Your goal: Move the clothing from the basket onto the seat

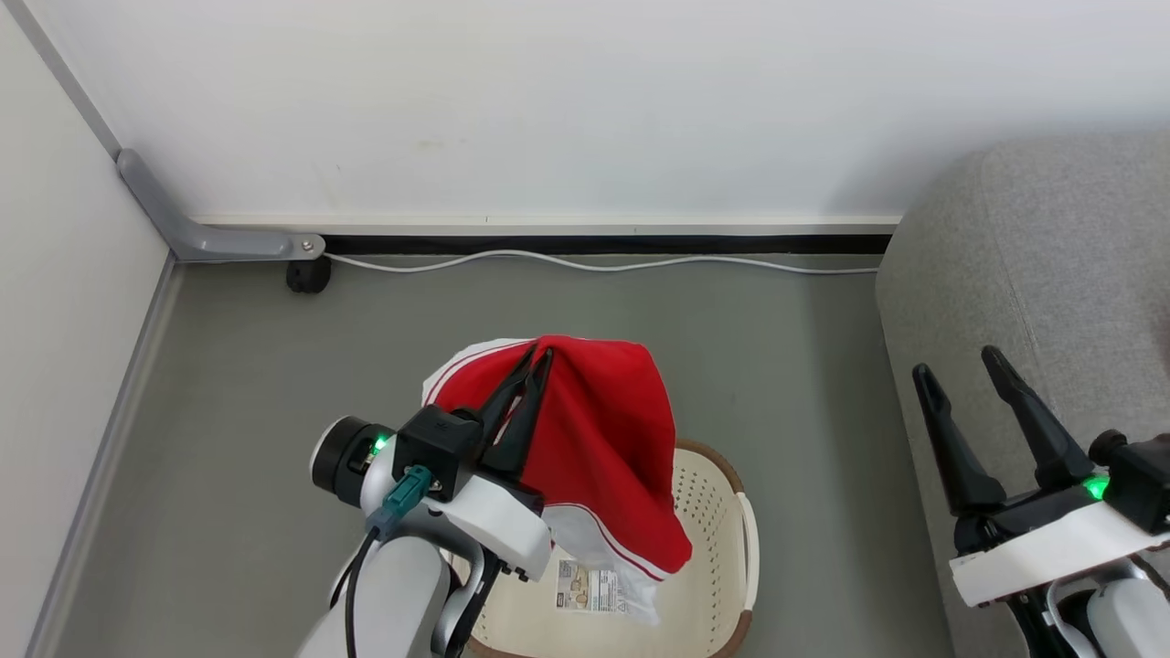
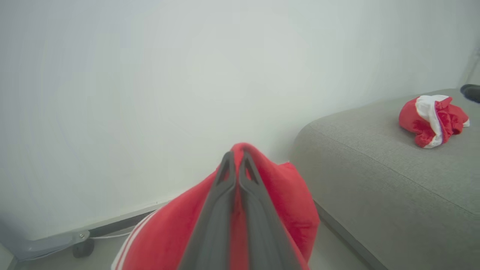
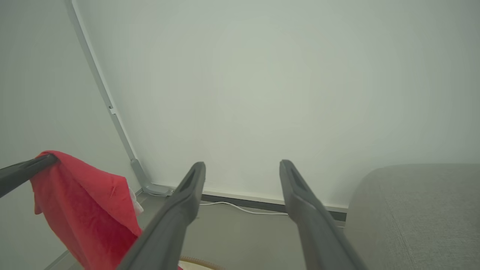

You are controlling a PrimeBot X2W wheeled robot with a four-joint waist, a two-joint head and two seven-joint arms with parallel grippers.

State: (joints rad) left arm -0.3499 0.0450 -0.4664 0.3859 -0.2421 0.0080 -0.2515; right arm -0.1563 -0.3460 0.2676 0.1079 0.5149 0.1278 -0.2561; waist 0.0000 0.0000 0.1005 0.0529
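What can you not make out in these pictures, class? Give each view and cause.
Head view: left side of the basket, hidden by the left arm and the red garment held in the left hand.
Head view: print on the paper label, too small, partly under the garment.
Left wrist view: a dark object, cut off by the right edge.
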